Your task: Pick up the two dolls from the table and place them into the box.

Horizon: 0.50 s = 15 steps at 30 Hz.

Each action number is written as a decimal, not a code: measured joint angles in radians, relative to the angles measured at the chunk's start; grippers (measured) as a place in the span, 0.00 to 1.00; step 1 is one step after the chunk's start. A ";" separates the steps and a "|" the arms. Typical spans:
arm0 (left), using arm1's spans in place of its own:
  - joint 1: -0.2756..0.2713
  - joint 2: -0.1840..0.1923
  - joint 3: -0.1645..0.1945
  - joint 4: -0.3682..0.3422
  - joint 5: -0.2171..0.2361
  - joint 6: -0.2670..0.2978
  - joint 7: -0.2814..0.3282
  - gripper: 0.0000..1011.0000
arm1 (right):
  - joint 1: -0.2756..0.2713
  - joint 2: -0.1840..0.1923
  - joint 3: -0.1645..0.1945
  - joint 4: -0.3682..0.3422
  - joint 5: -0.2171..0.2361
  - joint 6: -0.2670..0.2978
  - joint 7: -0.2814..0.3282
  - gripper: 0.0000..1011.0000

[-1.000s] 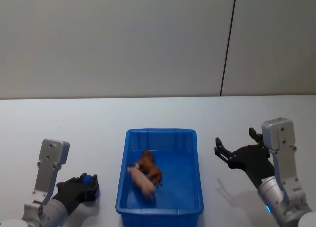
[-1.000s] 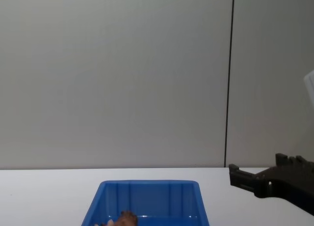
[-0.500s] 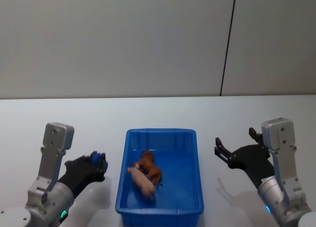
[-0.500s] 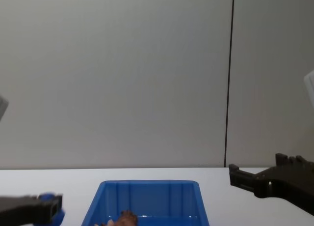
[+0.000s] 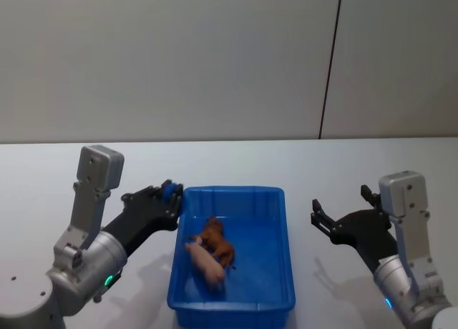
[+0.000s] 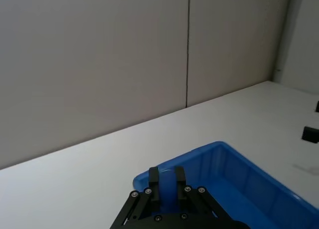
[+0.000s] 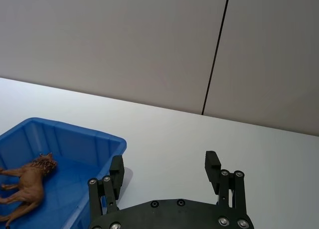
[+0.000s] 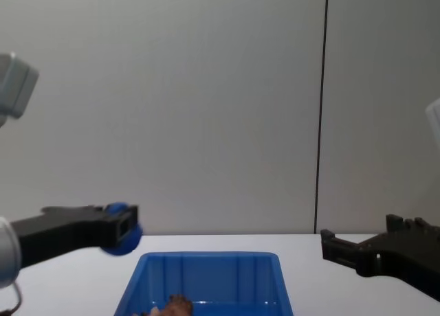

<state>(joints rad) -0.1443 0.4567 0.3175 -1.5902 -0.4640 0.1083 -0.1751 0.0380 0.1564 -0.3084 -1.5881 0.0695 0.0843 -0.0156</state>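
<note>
Dolls [image 5: 211,254] in box [image 5: 232,300], left fingers [image 5: 169,197] pinching blue piece [image 8: 118,237], right fingers [image 5: 320,218] spread

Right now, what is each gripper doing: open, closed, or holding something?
Left gripper: jaws closed on a small blue object, above the box rim.
Right gripper: open, empty.

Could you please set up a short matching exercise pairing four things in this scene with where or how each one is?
1. pig
2. brown doll
3. left gripper
4. right gripper

a. open, right of the box
b. holding something small and blue
c. in the box, nearer the far wall
d. in the box, nearer the robot

Pairs: 1-d, 2-c, 3-b, 4-a
</note>
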 joint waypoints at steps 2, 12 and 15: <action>-0.012 -0.006 0.002 0.006 0.000 -0.011 -0.030 0.18 | 0.000 0.000 0.000 0.000 0.000 0.000 0.000 0.99; -0.055 -0.032 0.010 0.044 -0.020 -0.041 -0.180 0.22 | 0.000 0.000 0.000 0.000 0.000 0.000 0.000 0.99; -0.068 -0.041 0.014 0.060 -0.033 -0.047 -0.235 0.31 | 0.000 0.000 0.000 0.000 0.000 0.000 0.000 0.99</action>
<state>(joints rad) -0.2120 0.4158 0.3319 -1.5300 -0.4966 0.0614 -0.4098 0.0380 0.1564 -0.3084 -1.5881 0.0695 0.0843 -0.0156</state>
